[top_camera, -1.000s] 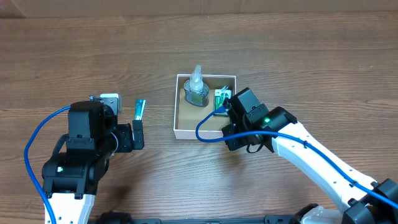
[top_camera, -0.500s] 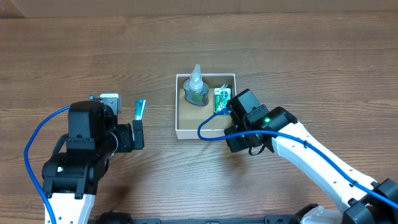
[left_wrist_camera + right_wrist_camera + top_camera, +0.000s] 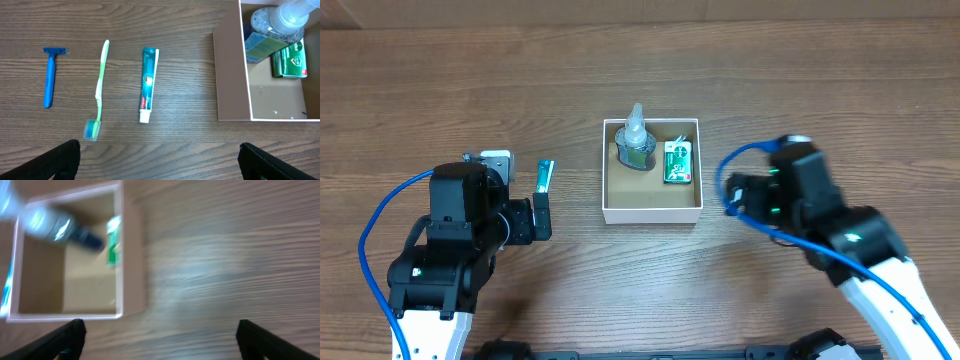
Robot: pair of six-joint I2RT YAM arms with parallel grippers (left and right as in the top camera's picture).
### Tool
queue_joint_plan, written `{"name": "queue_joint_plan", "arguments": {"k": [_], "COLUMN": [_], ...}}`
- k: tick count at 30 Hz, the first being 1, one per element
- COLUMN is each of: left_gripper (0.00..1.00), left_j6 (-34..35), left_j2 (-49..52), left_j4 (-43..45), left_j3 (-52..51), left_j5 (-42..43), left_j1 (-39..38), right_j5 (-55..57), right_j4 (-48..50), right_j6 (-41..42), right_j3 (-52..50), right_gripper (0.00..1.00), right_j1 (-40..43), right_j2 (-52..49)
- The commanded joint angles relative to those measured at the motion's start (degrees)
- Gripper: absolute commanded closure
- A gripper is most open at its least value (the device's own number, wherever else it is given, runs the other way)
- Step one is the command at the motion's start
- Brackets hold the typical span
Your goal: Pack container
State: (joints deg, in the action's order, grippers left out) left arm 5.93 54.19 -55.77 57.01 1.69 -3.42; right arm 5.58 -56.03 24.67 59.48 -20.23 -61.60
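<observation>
The container (image 3: pixel 603 172), a small white-walled box with a brown inside, stands mid-table. In it a clear bottle (image 3: pixel 636 145) stands at the back left and a green packet (image 3: pixel 677 161) lies at the back right. My right gripper (image 3: pixel 755 195) hangs open over bare wood to the right of the container, nothing between its fingers. The blurred right wrist view has the container (image 3: pixel 132 255) at upper left, above the right gripper (image 3: pixel 162 340). My left gripper (image 3: pixel 520 215) is open and empty to the left. The left wrist view shows the left gripper (image 3: pixel 160 165) and the container (image 3: pixel 232 75).
In the left wrist view a blue razor (image 3: pixel 50 75), a green toothbrush (image 3: pixel 99 90) and a teal toothpaste tube (image 3: pixel 149 82) lie side by side on the wood left of the container. Overhead shows only the toothpaste tube (image 3: pixel 546 176); my left arm hides the others.
My right gripper has opened and swung away from the container's right side to the bare wood on its right. The green packet stays in the container. The left arm is still.
</observation>
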Motion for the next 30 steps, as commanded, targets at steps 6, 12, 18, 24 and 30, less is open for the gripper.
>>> {"name": "queue_joint_plan", "arguments": {"k": [6,12,18,24,30], "left_gripper": [0.0,0.0,0.0,0.0,0.0], "left_j6": [10.43,11.06,9.44,9.16,7.48], "left_j2": [1.2,8.13,21.51,32.57,40.28], "left_j4": [-0.63,-4.31,-8.2,-6.14,-2.78], "left_j3": [1.44,5.95,13.84,16.76,16.74], "left_j5": [-1.16,-1.2,-0.24,-0.17,-0.22], "left_j1": [-0.37,-0.37,-0.37,-0.35,-0.35], "right_j5": [-6.38,-7.08,-7.21,-7.19,-7.21], "right_j4": [-5.81,-6.6,-6.84,-7.06,-7.54], "right_j6": [-4.59,-5.2,-5.2,-5.22,-5.22], "right_j3": [0.94,0.94,0.94,0.94,0.94], "right_gripper": [0.0,0.0,0.0,0.0,0.0], "right_j1": [16.39,19.26,19.3,19.3,19.3], "right_j2": [-3.78,-8.72,-11.08,-11.08,-11.08]}}
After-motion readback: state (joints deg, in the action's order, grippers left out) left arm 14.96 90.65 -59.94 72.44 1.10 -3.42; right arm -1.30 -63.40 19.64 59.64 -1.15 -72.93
